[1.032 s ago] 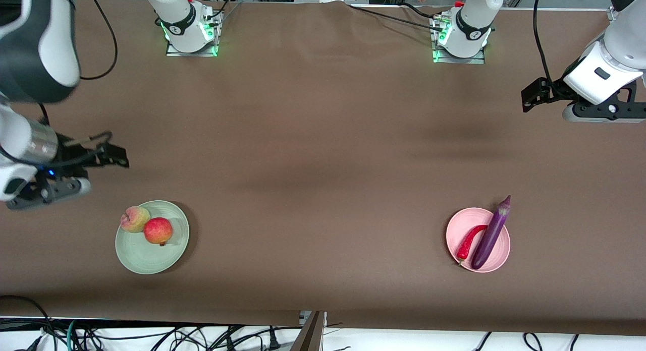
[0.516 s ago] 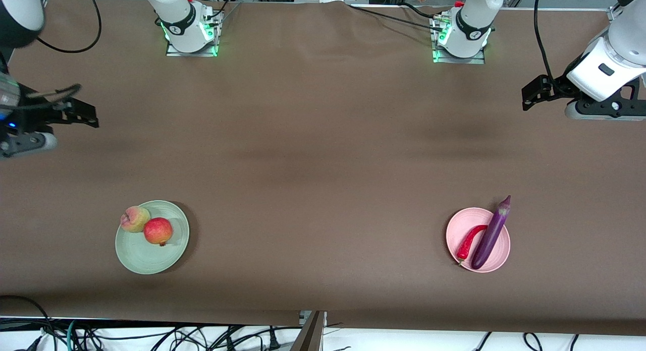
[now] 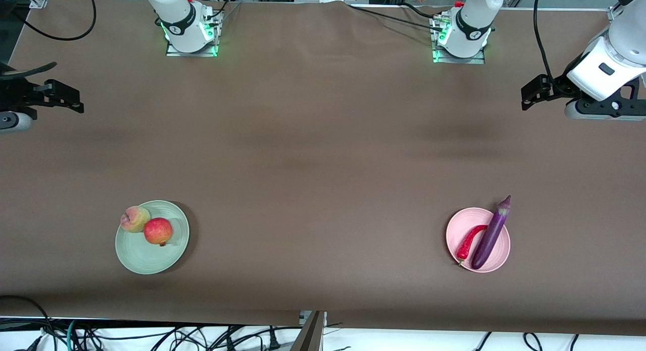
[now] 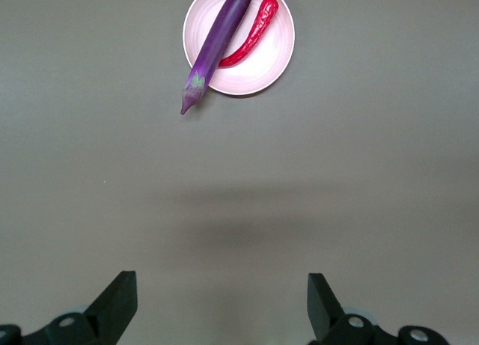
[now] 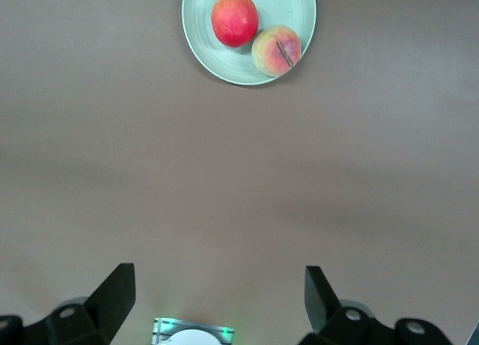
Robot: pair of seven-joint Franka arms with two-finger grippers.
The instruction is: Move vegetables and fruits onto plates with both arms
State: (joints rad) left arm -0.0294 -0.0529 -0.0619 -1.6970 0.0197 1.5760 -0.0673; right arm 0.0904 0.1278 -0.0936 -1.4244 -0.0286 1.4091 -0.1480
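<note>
Peach (image 3: 134, 219) and pomegranate (image 3: 158, 230) rest on green plate (image 3: 146, 257); eggplant (image 3: 491, 234) and chili pepper (image 3: 469, 242) lie on pink plate (image 3: 499, 255); left gripper (image 4: 222, 304) and right gripper (image 5: 219, 298) hover over bare tabletop (image 3: 323, 164), fingers spread, empty.

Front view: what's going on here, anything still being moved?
Nothing is held. The peach and pomegranate sit on the green plate; the chili and eggplant lie on the pink plate. The right gripper and left gripper hang open over bare table at their own ends.
</note>
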